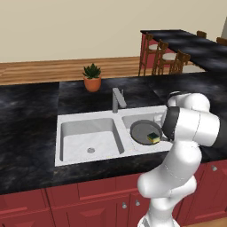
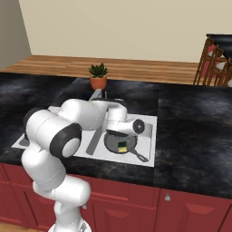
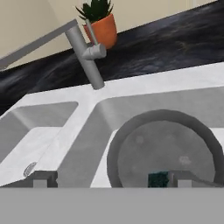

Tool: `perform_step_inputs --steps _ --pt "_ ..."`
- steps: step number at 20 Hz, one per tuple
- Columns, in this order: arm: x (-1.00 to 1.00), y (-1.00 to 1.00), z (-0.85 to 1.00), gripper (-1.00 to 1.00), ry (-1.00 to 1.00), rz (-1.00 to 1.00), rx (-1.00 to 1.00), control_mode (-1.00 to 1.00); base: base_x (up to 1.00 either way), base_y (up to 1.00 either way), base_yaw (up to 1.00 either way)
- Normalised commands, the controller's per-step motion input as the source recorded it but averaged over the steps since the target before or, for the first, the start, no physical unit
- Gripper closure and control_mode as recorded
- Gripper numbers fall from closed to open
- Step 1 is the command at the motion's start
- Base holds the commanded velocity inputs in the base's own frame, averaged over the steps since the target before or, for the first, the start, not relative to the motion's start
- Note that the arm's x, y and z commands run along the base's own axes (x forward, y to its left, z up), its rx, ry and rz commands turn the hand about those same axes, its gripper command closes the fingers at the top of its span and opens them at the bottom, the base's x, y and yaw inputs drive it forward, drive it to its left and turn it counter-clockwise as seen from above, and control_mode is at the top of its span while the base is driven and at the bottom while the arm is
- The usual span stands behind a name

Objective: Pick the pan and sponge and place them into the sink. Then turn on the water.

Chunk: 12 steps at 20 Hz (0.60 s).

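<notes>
Double-basin sink [image 1: 80, 122]: its right basin holds the pan [image 1: 144, 131], with the sponge [image 1: 153, 138] inside it. Faucet [image 1: 117, 99]: untouched. The gripper [image 3: 109, 179], jaws spread and empty, should approach the faucet lever squarely, clear of the spout.

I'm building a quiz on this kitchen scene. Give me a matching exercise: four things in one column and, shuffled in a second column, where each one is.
Things:
1. sponge
2. pan
3. faucet
4. potted plant

Places:
A. on the counter behind the sink
B. upright at the sink's back edge, between the two basins
C. lying in the pan
D. in the basin nearer the bar stools

Pairs: 1-C, 2-D, 3-B, 4-A
</notes>
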Motion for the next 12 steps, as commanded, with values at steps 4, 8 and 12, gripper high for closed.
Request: perform_step_inputs --steps 4,8,12 --pt "-0.15 0.14 0.10 -1.00 -0.22 0.00 0.00 -1.00 0.00 0.00 0.00" --pt "-0.03 0.12 0.22 -1.00 -0.18 0.01 0.01 -1.00 0.00 0.00 0.00" --pt "0.00 0.11 0.23 -1.00 -0.16 0.01 0.01 -1.00 0.00 0.00 0.00"
